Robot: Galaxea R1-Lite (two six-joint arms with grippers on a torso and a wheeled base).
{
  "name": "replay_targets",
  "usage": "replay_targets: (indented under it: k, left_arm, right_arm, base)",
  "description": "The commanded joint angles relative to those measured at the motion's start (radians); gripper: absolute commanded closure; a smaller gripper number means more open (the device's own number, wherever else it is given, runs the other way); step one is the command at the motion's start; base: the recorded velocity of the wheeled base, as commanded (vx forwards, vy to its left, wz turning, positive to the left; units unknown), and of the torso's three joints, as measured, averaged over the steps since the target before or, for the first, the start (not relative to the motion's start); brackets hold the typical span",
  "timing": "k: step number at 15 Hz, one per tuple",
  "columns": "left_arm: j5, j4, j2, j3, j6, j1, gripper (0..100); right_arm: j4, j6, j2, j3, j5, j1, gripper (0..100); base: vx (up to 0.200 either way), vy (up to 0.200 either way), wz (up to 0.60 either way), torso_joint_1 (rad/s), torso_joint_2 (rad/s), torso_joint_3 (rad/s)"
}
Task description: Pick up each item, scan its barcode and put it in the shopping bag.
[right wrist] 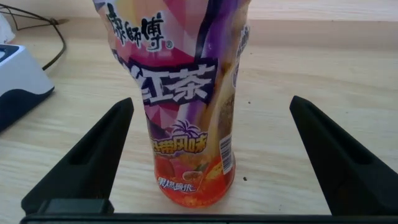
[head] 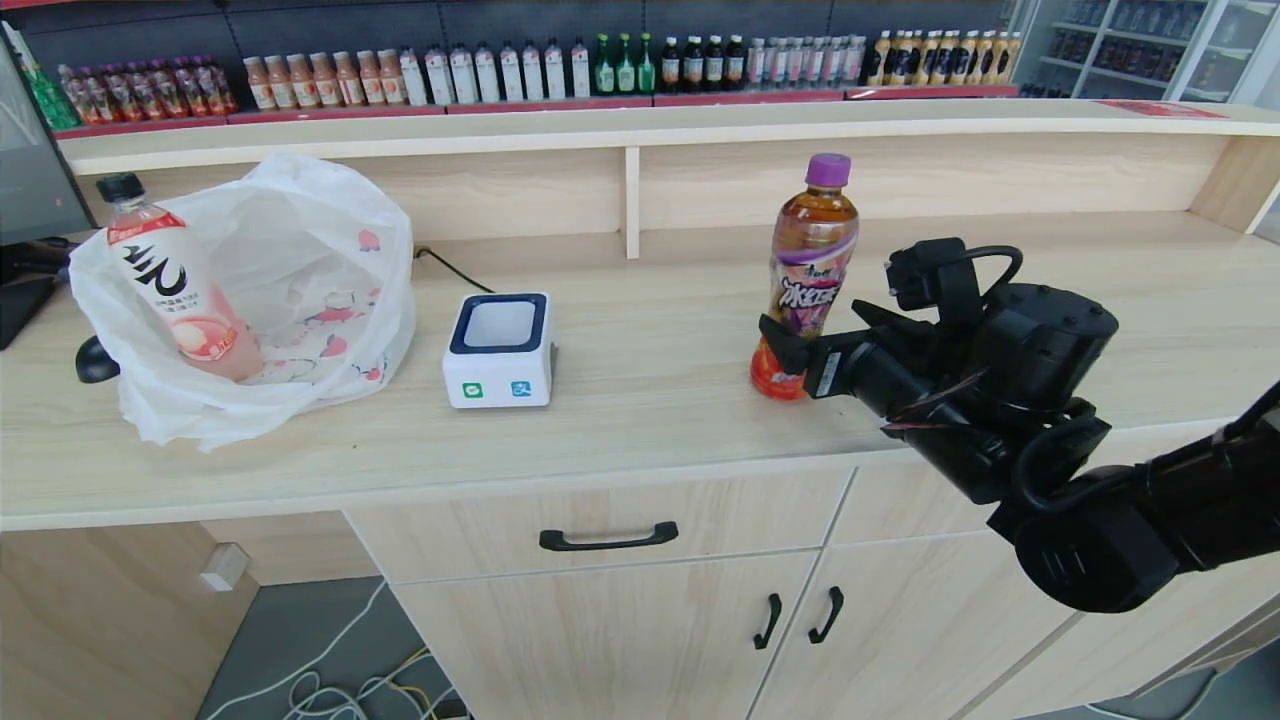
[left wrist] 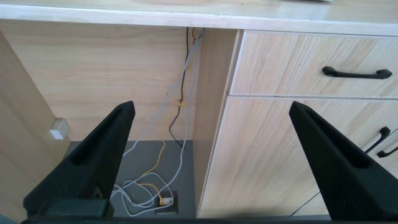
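So the right claw (right wrist: 211, 106) is wide open around the tea bottle (head: 810, 270)
It stands upright on the counter (head: 650, 400), no contact. The pink bottle (head: 175, 290) is in the shopping bag (head: 300, 230), with the scanner (head: 498, 350) between the two bottles. The left claw (left wrist: 211, 112) hangs open by the drawers (left wrist: 298, 62).

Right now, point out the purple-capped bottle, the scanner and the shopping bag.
purple-capped bottle (head: 808, 262): head view, on its label.
scanner (head: 497, 325): head view, on its top window.
shopping bag (head: 345, 240): head view, on its bare side wall.
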Motion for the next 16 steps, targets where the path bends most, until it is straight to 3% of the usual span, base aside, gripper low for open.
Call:
replay_targets:
  k: [1, 6, 16]
  left_arm:
    - [0.000, 0.000, 0.000, 0.000, 0.000, 0.000, 0]
    - [0.000, 0.000, 0.000, 0.000, 0.000, 0.000, 0]
    - [0.000, 0.000, 0.000, 0.000, 0.000, 0.000, 0]
  right_arm:
    - [0.011, 0.000, 0.044, -0.075, 0.000, 0.000, 0]
    - [0.082, 0.000, 0.079, -0.177, 0.001, 0.000, 0]
    - [0.083, 0.006, 0.090, -0.184, 0.001, 0.005, 0]
  base:
    - [0.000, 0.000, 0.00, 0.000, 0.00, 0.000]
    - [0.000, 0.000, 0.00, 0.000, 0.00, 0.000]
    - [0.000, 0.000, 0.00, 0.000, 0.00, 0.000]
